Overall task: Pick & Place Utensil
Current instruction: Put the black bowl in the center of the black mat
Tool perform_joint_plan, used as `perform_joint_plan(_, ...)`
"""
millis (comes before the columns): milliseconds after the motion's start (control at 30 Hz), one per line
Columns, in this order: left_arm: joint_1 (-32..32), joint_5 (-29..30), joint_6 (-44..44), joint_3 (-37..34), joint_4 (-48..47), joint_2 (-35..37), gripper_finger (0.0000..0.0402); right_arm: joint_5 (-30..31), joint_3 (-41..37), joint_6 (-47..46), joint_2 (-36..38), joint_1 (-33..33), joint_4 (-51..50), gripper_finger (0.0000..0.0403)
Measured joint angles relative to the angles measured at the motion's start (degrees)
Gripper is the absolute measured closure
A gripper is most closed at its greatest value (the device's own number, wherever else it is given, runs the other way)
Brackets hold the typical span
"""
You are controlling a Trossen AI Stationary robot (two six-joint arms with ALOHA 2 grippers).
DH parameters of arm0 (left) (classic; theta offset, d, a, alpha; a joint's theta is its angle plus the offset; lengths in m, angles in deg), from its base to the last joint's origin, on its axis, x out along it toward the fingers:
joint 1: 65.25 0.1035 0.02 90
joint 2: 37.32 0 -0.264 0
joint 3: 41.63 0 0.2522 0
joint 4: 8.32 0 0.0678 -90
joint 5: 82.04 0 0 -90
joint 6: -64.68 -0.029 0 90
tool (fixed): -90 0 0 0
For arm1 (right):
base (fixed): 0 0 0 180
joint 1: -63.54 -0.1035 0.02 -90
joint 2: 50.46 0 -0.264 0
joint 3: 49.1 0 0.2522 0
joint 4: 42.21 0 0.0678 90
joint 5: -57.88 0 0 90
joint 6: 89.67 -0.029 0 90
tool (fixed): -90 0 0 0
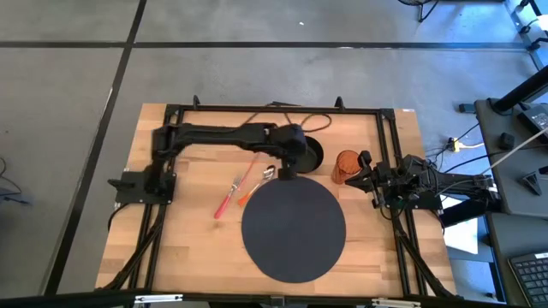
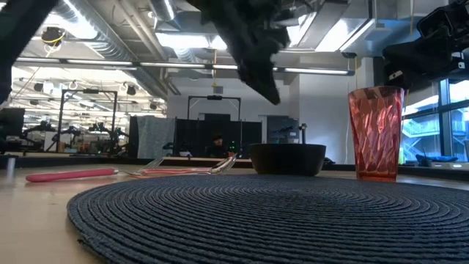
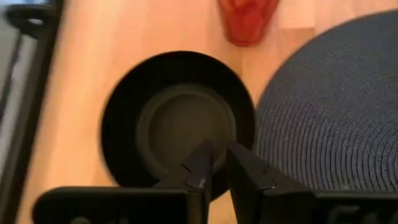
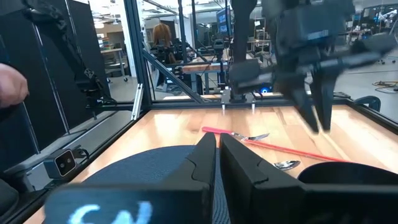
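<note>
The left gripper (image 3: 217,165) hangs above the black bowl (image 1: 310,154) near the tabletop's far edge, its fingers slightly apart and pinching nothing. The pink-handled fork (image 1: 229,196) and the red-handled spoon (image 1: 254,184) lie side by side on the wood just off the round dark mat's (image 1: 294,231) far-left rim. The right gripper (image 4: 217,149) waits at the right edge beside the red cup (image 1: 347,166), fingers pressed together

a pale smooth wooden table (image 1: 188,248) carries a dark ribbed woven mat (image 1: 294,229), a matt black bowl (image 3: 177,124), a glossy faceted red tumbler (image 2: 376,132) and a shiny metal spoon (image 4: 287,165).
</note>
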Motion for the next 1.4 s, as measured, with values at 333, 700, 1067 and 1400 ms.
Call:
perform_joint_plan(333, -0.2, -3.5, -2.4, 4.8, -4.8, -6.5, 0.0240, 0.0, 0.0, -0.1, 0.0, 0.0, 0.2, 0.0379)
perform_joint_plan(700, -1.2, -6.9, -2.6, 4.9, -4.7, -7.4, 0.0195, 0.0, 0.0, -0.5, 0.0, 0.0, 0.4, 0.0379)
perform_joint_plan(1067, -1.4, -5.6, -4.5, 4.8, -3.6, -11.4, 0.0195, 0.0, 0.0, -0.4, 0.0, 0.0, 0.4, 0.0379)
perform_joint_plan(1400, -0.7, -5.5, -3.9, 4.8, -1.6, -13.9, 0.0208, 0.0, 0.0, -1.4, 0.0, 0.0, 0.6, 0.0379)
